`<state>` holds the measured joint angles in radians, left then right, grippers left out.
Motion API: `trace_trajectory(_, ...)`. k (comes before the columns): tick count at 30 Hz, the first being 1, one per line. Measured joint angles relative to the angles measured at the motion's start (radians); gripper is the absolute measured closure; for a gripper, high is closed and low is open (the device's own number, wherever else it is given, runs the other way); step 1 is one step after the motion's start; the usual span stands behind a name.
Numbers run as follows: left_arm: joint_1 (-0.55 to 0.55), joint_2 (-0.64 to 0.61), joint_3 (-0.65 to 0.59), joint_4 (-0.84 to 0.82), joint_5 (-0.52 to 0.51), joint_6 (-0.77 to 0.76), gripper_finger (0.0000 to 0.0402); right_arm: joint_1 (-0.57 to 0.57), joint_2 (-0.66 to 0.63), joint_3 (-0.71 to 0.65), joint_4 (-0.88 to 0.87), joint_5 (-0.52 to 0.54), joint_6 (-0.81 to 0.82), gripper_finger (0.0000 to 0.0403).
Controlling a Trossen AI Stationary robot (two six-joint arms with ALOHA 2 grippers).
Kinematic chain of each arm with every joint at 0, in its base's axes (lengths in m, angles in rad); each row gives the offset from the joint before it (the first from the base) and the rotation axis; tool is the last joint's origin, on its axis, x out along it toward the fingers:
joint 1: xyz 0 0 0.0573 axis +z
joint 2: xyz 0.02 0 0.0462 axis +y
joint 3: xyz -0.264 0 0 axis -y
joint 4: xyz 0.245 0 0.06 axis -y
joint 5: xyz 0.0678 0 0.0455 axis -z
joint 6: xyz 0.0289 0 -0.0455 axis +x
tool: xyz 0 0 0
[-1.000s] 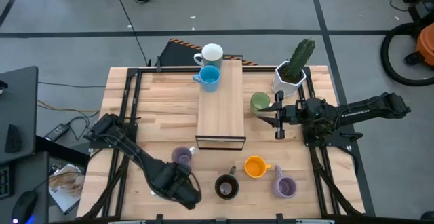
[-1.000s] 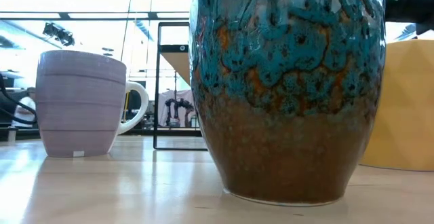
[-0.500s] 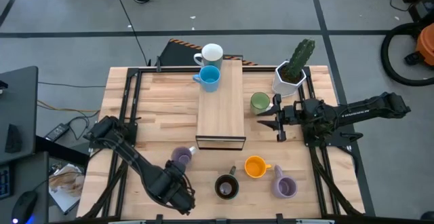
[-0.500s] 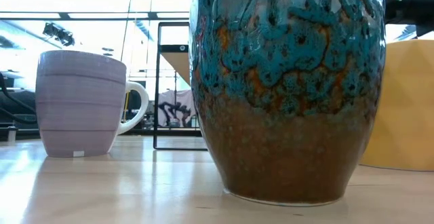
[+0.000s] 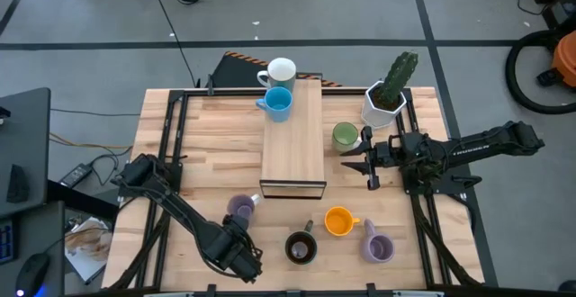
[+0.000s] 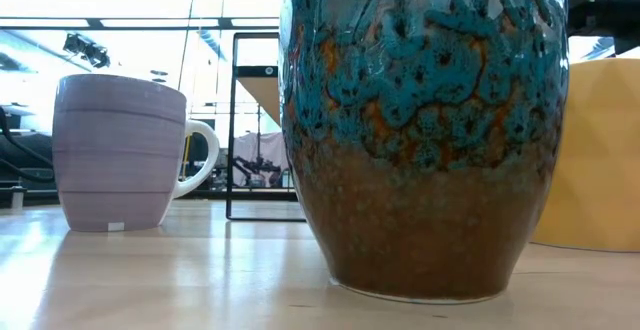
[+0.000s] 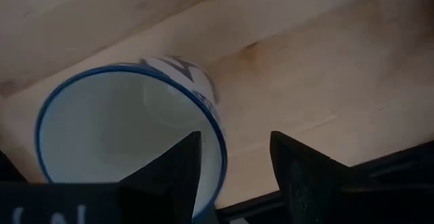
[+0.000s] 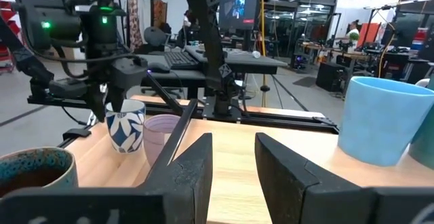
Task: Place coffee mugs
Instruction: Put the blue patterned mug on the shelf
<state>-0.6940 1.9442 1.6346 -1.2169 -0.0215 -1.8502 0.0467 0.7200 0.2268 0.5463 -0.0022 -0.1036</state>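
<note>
Glossy mottled glaze on brown mug (image 6: 425, 130) (ceramic), matt pale wood table (image 5: 207, 162).

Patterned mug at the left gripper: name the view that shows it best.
Right wrist view: the patterned mug shows whole from the side, under the left gripper. The left wrist view shows only its rim, inside and a bit of its outside; in the high view the arm hides it; the low view misses it.
</note>
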Motion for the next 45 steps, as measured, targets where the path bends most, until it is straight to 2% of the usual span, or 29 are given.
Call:
trace_trajectory(6, 0.008, 0.000, -0.033, 0.002, 0.015, 0.023, 0.0257, 0.000, 0.000, 0.000, 0.005, 0.000, -0.001, 0.0286)
trace_trajectory(18, 0.007, 0.000, -0.039, -0.003, 0.027, 0.135, 0.0378, 0.000, 0.000, 0.000, 0.003, 0.000, 0.002, 0.0286)
trace_trajectory(25, 0.009, 0.000, -0.030, 0.001, 0.076, 0.218, 0.0379, 0.000, 0.000, 0.000, 0.001, 0.000, 0.003, 0.0286)
trace_trajectory(31, 0.040, -0.004, 0.116, -0.081, 0.117, 0.362, 0.0376, 0.000, 0.000, 0.000, 0.002, 0.001, 0.003, 0.0286)
trace_trajectory(34, 0.059, -0.007, 0.228, -0.134, 0.080, 0.448, 0.0376, 0.000, 0.000, 0.000, 0.003, 0.001, 0.003, 0.0286)
trace_trajectory(41, 0.086, -0.007, 0.470, -0.138, -0.024, 0.685, 0.0374, 0.000, 0.000, 0.000, -0.002, 0.001, 0.004, 0.0286)
trace_trajectory(45, 0.104, -0.007, 0.570, -0.156, -0.123, 0.843, 0.0374, 0.000, 0.000, 0.000, -0.004, 0.001, 0.004, 0.0286)
